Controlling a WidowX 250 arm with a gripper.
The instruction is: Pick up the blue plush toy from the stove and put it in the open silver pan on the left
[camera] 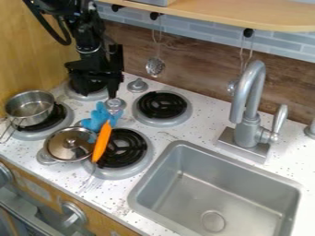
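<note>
In the camera view, a black robot gripper [113, 96] hangs over the toy stove, its lower end right above a small silvery piece [115, 104]; from where I stand, I cannot tell whether the claw is released or clenched, nor whether it touches that piece. Just below in the view lie a crumpled-looking blue item [95, 118] and a long orange object [102, 142] — the latter slanting between a lidded metal pot [69, 144] and the black coil of the front burner [125, 150]; an open metal pot [29, 109] sits on a burner at the view's left; the back burner [162, 105] stands near a gray knob [137, 85]; a slotted utensil [155, 67] hangs on the wood-look wall — and to the right, a curved faucet [249, 101] rises beside the gray sink [178, 161].
</note>
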